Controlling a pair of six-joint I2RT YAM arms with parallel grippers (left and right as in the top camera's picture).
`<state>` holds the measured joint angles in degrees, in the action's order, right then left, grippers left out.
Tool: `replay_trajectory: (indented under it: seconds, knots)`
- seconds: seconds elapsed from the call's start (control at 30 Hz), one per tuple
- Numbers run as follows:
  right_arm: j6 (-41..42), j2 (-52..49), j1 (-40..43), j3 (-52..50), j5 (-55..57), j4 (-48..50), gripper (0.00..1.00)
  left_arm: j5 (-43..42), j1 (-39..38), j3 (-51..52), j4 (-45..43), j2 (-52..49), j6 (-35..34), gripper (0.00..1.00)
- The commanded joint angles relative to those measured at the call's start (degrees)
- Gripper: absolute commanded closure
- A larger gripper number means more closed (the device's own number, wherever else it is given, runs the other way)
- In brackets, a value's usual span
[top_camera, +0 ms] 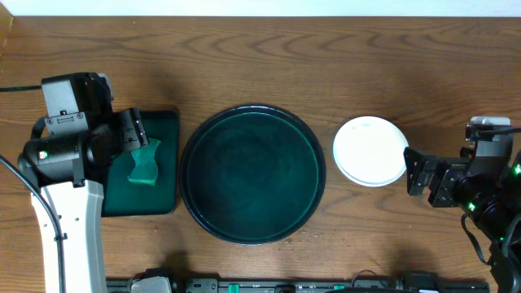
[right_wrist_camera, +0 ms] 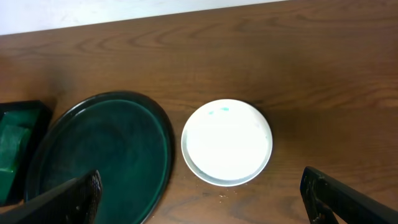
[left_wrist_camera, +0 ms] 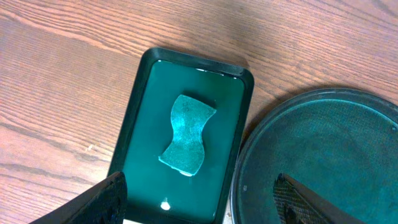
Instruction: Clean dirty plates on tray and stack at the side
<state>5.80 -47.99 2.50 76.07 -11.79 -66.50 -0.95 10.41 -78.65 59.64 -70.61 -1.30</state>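
The large round dark tray (top_camera: 252,173) sits mid-table with nothing on it; it also shows in the left wrist view (left_wrist_camera: 323,155) and the right wrist view (right_wrist_camera: 99,155). A stack of white plates (top_camera: 371,150) stands on the table right of the tray; the top plate (right_wrist_camera: 227,142) has a faint teal mark near its far rim. How many plates are in the stack I cannot tell. My left gripper (top_camera: 134,134) is open and empty above the rectangular tray (left_wrist_camera: 199,202). My right gripper (top_camera: 427,175) is open and empty, just right of the plates (right_wrist_camera: 202,205).
A rectangular dark green tray (top_camera: 167,199) lies left of the round tray and holds a teal sponge (top_camera: 145,163), which also shows in the left wrist view (left_wrist_camera: 186,134). The table is brown wood (top_camera: 260,57).
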Motion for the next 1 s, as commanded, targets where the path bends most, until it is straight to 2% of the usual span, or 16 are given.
replay_trajectory:
  seconds: [0.0, 0.1, 0.23, 0.37, 0.5, 0.7, 0.97]
  knots:
    - [-0.74, -0.11, 0.24, 0.42, 1.07, 0.55, 0.01, -0.09, 0.13, -0.35, 0.11, 0.15, -0.26, 0.24]
    - [-0.76, 0.00, 0.17, -1.92, 1.66, 6.21, 0.01, -0.09, 0.13, -0.35, 0.13, 0.15, -0.26, 0.24]
    - [-0.74, 3.43, 0.11, -11.39, 2.95, 22.40, 0.01, -0.09, 0.13, -0.35, 0.11, 0.15, -0.26, 0.24]
    - [-0.74, 12.28, 0.04, -29.75, 2.93, 42.73, 0.01, -0.09, 0.13, -0.35, 0.11, 0.15, -0.28, 0.24]
    - [-0.76, 21.29, 0.02, -45.55, 2.99, 53.90, 0.01, -0.09, 0.13, -0.35, 0.11, 0.15, -0.26, 0.24]
    - [-0.74, 32.52, -0.76, -62.97, 3.54, 63.01, 0.01, -0.09, 0.13, -0.35, 0.11, 0.15, -0.26, 0.24]
    - [-0.74, 44.26, -3.28, -74.62, 4.92, 64.57, 0.01, -0.09, 0.13, -0.35, 0.11, 0.15, -0.26, 0.24]
